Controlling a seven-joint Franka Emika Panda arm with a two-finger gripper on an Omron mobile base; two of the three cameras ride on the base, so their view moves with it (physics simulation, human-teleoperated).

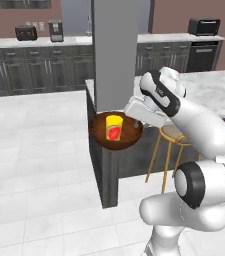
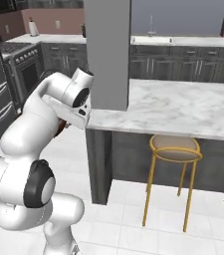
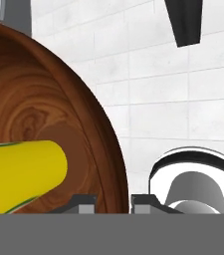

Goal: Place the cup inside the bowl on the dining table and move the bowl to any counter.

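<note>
We find the yellow cup (image 1: 114, 127) standing inside the wooden bowl (image 1: 101, 135), so that step is complete. The gripper (image 3: 112, 201) pinches the bowl's rim between its fingers (image 3: 83, 203), carrying it off the dining table (image 1: 209, 85). Delivery to a counter (image 1: 34, 43) remains.

cup (image 1: 114, 127) in bowl (image 1: 100, 134), bowl off dining table (image 1: 209, 87) end, stool (image 1: 170, 134) beside

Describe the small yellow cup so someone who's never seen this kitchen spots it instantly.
Find the marble-topped dining table with its grey pillar. Off its near corner, the white arm's gripper holds a round dark wooden bowl. Upright inside stands the small yellow cup, red-marked: the brightest thing there.
</note>
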